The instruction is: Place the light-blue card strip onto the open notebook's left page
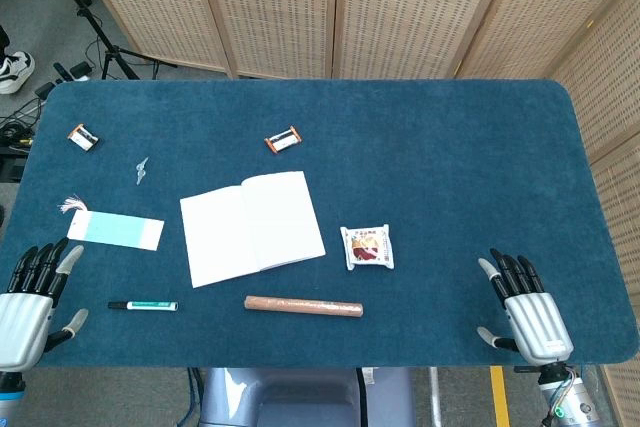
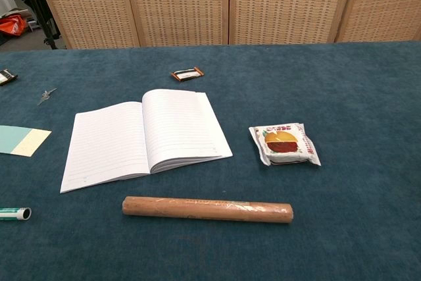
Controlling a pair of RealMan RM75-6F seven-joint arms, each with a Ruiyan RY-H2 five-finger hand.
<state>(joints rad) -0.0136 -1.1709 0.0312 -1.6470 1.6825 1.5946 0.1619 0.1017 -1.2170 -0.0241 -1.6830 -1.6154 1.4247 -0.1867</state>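
Observation:
The light-blue card strip (image 1: 116,230) lies flat on the blue table, left of the open notebook (image 1: 251,227); a small tassel sticks out at its far-left end. In the chest view the card strip (image 2: 22,140) shows at the left edge, and the notebook (image 2: 143,135) lies open with lined pages, its left page bare. My left hand (image 1: 30,305) hovers at the table's near-left corner, fingers apart, holding nothing, just below the strip. My right hand (image 1: 525,306) hovers at the near-right, fingers spread and empty. Neither hand appears in the chest view.
A brown cylinder (image 1: 303,305) lies in front of the notebook. A green marker (image 1: 143,305) is near my left hand. A snack packet (image 1: 367,247) sits right of the notebook. Two small wrapped snacks and a metal clip (image 1: 141,170) lie farther back.

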